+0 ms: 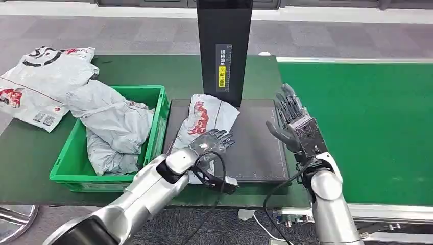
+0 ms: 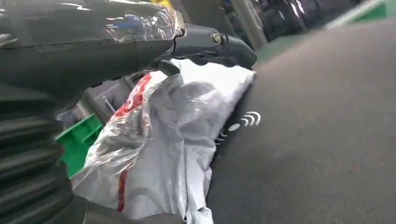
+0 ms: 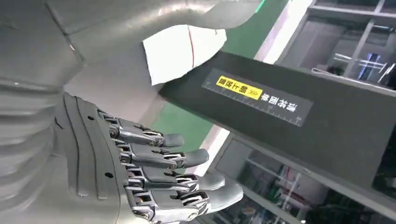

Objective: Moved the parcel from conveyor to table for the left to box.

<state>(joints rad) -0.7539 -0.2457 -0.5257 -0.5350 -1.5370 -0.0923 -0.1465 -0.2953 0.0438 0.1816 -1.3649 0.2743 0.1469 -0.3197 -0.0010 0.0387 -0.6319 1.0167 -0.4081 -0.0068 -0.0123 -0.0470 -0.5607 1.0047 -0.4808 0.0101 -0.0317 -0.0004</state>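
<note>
A grey plastic parcel [image 1: 204,115] with red print lies on the left part of the black platform [image 1: 255,148], just in front of the black post. My left hand [image 1: 210,143] rests on the parcel's near end with its fingers stretched out flat. Seen from the left wrist, the dark fingers [image 2: 205,39] reach over the crumpled parcel [image 2: 177,140], which lies on the platform [image 2: 317,140]. My right hand [image 1: 292,122] is raised at the platform's right edge, fingers apart and holding nothing. Its fingers [image 3: 154,158] also appear spread in the right wrist view.
A green bin [image 1: 159,117] with grey parcels [image 1: 110,122] stands left of the platform. Another printed parcel [image 1: 43,81] lies on the table's far left. The black post [image 1: 223,51] rises behind the platform. The green conveyor [image 1: 367,117] runs along the right.
</note>
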